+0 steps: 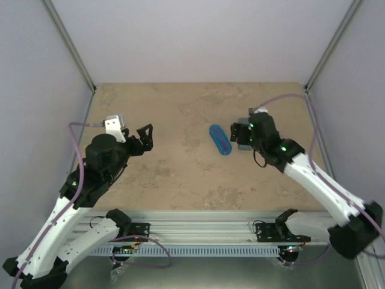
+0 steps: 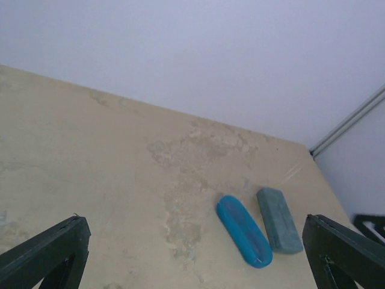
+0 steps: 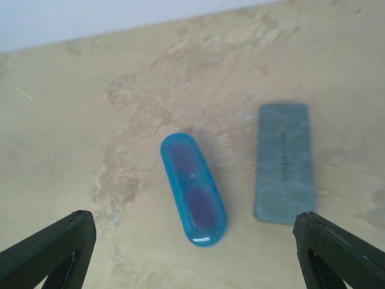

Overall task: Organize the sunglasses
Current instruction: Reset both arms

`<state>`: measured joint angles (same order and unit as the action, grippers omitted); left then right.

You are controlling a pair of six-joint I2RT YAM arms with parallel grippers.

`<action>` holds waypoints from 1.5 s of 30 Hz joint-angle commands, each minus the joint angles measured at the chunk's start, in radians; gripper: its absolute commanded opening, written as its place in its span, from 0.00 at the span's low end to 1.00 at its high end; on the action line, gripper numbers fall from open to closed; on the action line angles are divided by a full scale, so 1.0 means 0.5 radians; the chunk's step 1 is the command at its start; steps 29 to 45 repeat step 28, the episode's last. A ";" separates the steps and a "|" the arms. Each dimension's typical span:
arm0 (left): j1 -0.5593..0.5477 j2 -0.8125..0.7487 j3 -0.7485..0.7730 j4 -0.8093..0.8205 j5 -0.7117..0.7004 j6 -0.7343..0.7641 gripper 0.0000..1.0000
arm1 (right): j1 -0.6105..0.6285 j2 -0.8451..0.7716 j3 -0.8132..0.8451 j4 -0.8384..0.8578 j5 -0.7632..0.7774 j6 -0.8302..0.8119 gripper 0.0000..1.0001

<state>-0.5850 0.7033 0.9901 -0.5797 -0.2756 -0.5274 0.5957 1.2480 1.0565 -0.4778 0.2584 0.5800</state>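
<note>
Tan table (image 1: 180,180): blue case (image 3: 192,188), grey case (image 3: 284,161) at its 3 o'clock, shut; we judge sunglasses stowed, task near done; left gripper (image 1: 146,137), right gripper (image 3: 194,215) spread, empty

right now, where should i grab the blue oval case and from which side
Across the narrow middle of the blue oval case, coming straight down, squeezing its two long sides. It lies flat and slim, its rounded ends would likely slip, and the grey case sits apart, leaving room.
</note>
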 commanded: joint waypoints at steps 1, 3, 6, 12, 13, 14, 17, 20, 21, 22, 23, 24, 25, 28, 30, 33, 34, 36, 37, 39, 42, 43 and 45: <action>0.007 -0.097 0.094 -0.119 -0.129 0.013 0.99 | -0.010 -0.506 -0.145 -0.284 0.273 0.017 0.92; 0.007 -0.155 0.106 -0.147 -0.148 0.011 0.99 | -0.010 -0.750 -0.161 -0.383 0.338 0.027 0.92; 0.006 -0.222 0.171 -0.210 -0.157 0.026 0.99 | -0.010 -1.058 -0.136 -0.507 0.414 0.045 0.93; 0.007 -0.335 0.302 -0.297 -0.149 0.097 0.99 | -0.010 -1.368 -0.008 -0.651 0.506 -0.053 0.98; 0.007 -0.353 0.313 -0.301 -0.141 0.105 0.99 | -0.010 -1.382 0.021 -0.678 0.525 -0.088 0.98; 0.007 -0.368 0.321 -0.308 -0.131 0.114 0.99 | -0.010 -1.394 0.070 -0.704 0.545 -0.105 0.98; 0.007 -0.387 0.346 -0.335 -0.128 0.126 0.99 | -0.010 -1.431 0.142 -0.732 0.555 -0.136 0.98; 0.007 -0.385 0.377 -0.368 -0.154 0.113 0.99 | -0.009 -1.454 0.163 -0.742 0.525 -0.135 0.98; 0.007 -0.385 0.381 -0.379 -0.170 0.104 0.99 | -0.010 -1.458 0.163 -0.744 0.513 -0.128 0.98; 0.007 -0.385 0.389 -0.389 -0.185 0.095 0.99 | -0.010 -1.464 0.157 -0.744 0.505 -0.120 0.98; 0.007 -0.386 0.390 -0.396 -0.195 0.087 1.00 | -0.010 -1.467 0.151 -0.743 0.499 -0.109 0.98; 0.007 -0.387 0.391 -0.397 -0.199 0.084 1.00 | -0.010 -1.468 0.145 -0.738 0.494 -0.100 0.98; 0.006 -0.390 0.387 -0.397 -0.202 0.076 1.00 | -0.010 -1.465 0.140 -0.736 0.488 -0.099 0.98; 0.006 -0.394 0.378 -0.407 -0.198 0.069 1.00 | -0.010 -1.453 0.129 -0.725 0.481 -0.091 0.98; 0.006 -0.394 0.378 -0.407 -0.198 0.069 1.00 | -0.010 -1.453 0.129 -0.725 0.481 -0.091 0.98; 0.006 -0.394 0.378 -0.407 -0.198 0.069 1.00 | -0.010 -1.453 0.129 -0.725 0.481 -0.091 0.98; 0.006 -0.394 0.378 -0.407 -0.198 0.069 1.00 | -0.010 -1.453 0.129 -0.725 0.481 -0.091 0.98; 0.006 -0.394 0.378 -0.407 -0.198 0.069 1.00 | -0.010 -1.453 0.129 -0.725 0.481 -0.091 0.98; 0.006 -0.394 0.378 -0.407 -0.198 0.069 1.00 | -0.010 -1.453 0.129 -0.725 0.481 -0.091 0.98; 0.006 -0.394 0.378 -0.407 -0.198 0.069 1.00 | -0.010 -1.453 0.129 -0.725 0.481 -0.091 0.98; 0.006 -0.394 0.378 -0.407 -0.198 0.069 1.00 | -0.010 -1.453 0.129 -0.725 0.481 -0.091 0.98; 0.006 -0.394 0.378 -0.407 -0.198 0.069 1.00 | -0.010 -1.453 0.129 -0.725 0.481 -0.091 0.98; 0.006 -0.394 0.378 -0.407 -0.198 0.069 1.00 | -0.010 -1.453 0.129 -0.725 0.481 -0.091 0.98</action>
